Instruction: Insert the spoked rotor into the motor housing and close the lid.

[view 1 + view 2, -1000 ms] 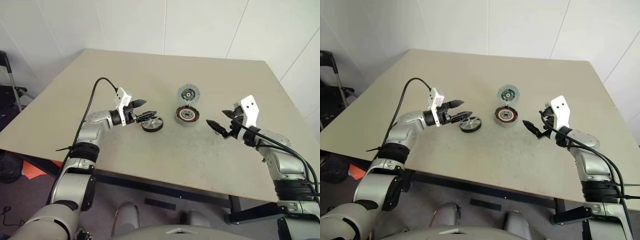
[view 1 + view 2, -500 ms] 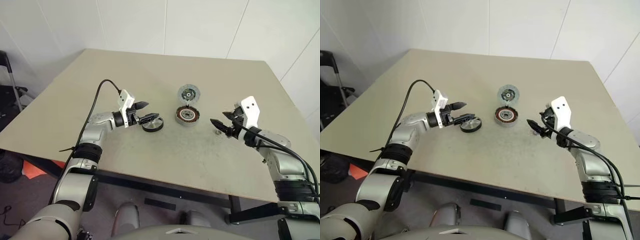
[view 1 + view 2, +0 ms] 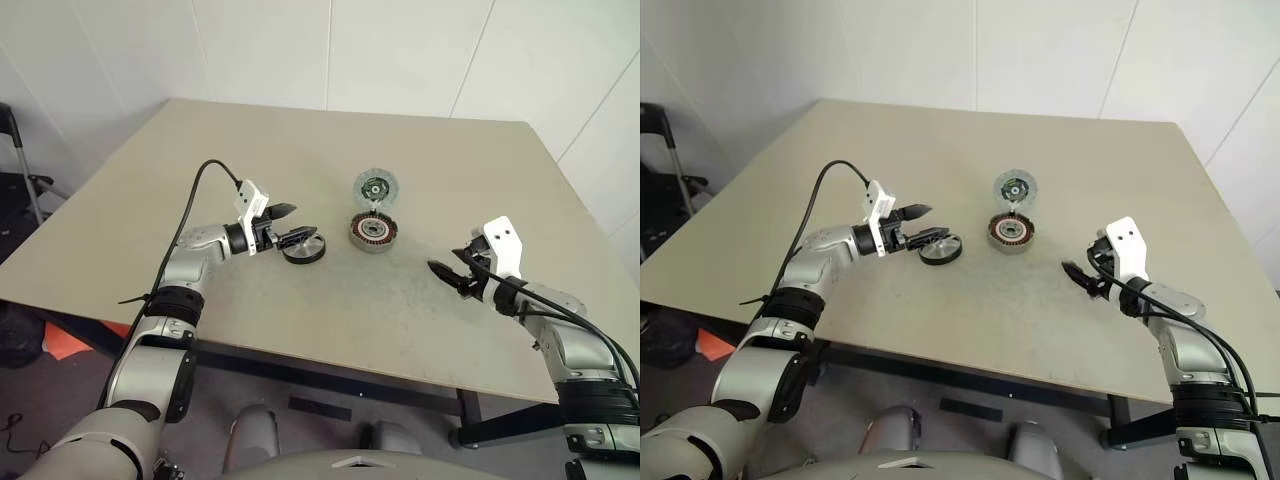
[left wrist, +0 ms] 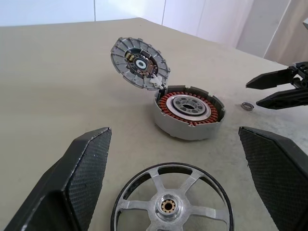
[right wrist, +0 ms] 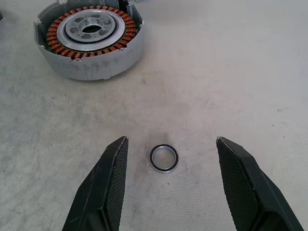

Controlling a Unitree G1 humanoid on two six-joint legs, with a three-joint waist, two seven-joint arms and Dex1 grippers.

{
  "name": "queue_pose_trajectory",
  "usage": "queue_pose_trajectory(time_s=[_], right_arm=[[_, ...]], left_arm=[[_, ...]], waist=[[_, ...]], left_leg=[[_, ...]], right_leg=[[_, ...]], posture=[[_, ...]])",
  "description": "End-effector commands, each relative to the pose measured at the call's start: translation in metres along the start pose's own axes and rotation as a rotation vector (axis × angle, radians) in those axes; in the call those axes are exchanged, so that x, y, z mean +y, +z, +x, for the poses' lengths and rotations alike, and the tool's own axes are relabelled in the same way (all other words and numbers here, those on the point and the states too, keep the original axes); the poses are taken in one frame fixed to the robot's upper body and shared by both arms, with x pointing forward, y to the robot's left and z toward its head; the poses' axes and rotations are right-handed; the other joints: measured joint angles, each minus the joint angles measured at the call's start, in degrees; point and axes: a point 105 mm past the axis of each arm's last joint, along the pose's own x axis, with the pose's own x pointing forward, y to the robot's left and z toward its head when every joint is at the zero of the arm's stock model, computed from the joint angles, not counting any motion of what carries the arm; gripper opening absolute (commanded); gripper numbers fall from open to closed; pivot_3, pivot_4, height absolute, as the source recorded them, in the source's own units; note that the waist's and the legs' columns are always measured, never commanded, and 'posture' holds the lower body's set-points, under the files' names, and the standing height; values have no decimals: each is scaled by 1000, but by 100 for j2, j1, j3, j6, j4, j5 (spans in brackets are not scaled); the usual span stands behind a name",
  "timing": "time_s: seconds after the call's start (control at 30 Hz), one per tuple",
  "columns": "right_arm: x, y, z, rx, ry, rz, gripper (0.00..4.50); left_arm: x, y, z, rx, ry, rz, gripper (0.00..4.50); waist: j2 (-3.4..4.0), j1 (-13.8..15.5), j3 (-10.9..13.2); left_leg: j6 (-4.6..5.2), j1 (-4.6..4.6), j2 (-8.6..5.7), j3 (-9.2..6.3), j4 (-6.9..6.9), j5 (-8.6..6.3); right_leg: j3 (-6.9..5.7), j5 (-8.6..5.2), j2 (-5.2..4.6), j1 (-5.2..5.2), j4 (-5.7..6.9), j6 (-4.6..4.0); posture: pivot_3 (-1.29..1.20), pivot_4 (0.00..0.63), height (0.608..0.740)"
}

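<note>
The rotor [image 4: 172,204] lies flat on the table [image 3: 300,140], silvery spokes up, below the wide-spread fingers [image 4: 77,183] of the left gripper [image 3: 290,224], which holds nothing; the fingers hover above it without clearly touching it. Just beside it, toward the table's middle, stands the housing [image 4: 189,111], its copper windings and silvery core showing. The lid [image 4: 139,62] stands tilted up at the housing's far edge, seemingly joined to its rim, its inner face with the dark hub turned toward the left gripper. Well apart on the robot's right, the right gripper [image 3: 450,275] hangs low over the table, jaws parted and empty, a small dark ring [image 5: 163,158] lying on the table between its fingers [image 5: 113,187]. No brand, label or writing can be read on any part.
</note>
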Motion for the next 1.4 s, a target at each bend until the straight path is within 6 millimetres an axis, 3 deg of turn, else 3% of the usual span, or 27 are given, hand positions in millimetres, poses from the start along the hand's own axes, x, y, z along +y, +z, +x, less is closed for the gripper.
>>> queue_pose_trajectory(time_s=[0.03,0.3,0.4,0.6,0.63,0.83,0.97,1.17,1.4], right_arm=[[-1,9,3,-28,-4,-22,3215],[1,-2,14,7,1,4,3215],[-2,-9,16,29,-10,20,2716],[-1,-17,16,52,-6,23,669],[-1,-17,16,54,-7,21,560],[-1,-13,15,35,-11,26,567],[0,17,16,-60,-11,-14,567],[31,71,29,-181,121,-33,567],[52,82,61,-175,181,-59,567]], left_arm=[[3,14,1,-30,7,49,4500],[6,16,-3,-38,35,59,4500],[7,17,-4,-40,44,64,4500],[10,18,-8,-41,60,74,4500],[11,19,-8,-41,62,74,4500],[13,21,-9,-43,68,81,4500],[12,22,-7,-46,65,80,4500],[9,20,-3,-46,55,73,4500],[10,20,-4,-48,62,71,4500]], waist=[[0,8,0],[0,-2,0],[0,-8,0],[-1,-3,-1],[-1,-3,-1],[-1,-5,-1],[-1,-5,-1],[-1,-36,-1],[-1,4,-1]], left_leg=[[0,-1,0,0,0,0],[-1,1,1,0,1,0],[0,2,0,0,2,0],[0,10,1,-1,2,0],[0,11,1,0,2,0],[-1,32,1,-1,2,0],[-1,32,1,-1,2,0],[-2,31,7,0,-1,1],[-3,22,4,-1,-3,1]], right_leg=[[-1,0,0,0,-1,0],[0,0,0,0,2,0],[0,0,0,2,2,0],[0,0,0,12,1,-1],[-1,0,0,13,1,-1],[-1,0,0,35,0,0],[0,0,0,34,-1,0],[1,0,7,27,1,0],[-2,0,5,25,-4,-1]], posture=[[0,0,740],[0,0,740],[0,0,740],[0,0,740],[0,0,740],[0,0,740],[0,0,740],[0,0,740],[0,0,740]])
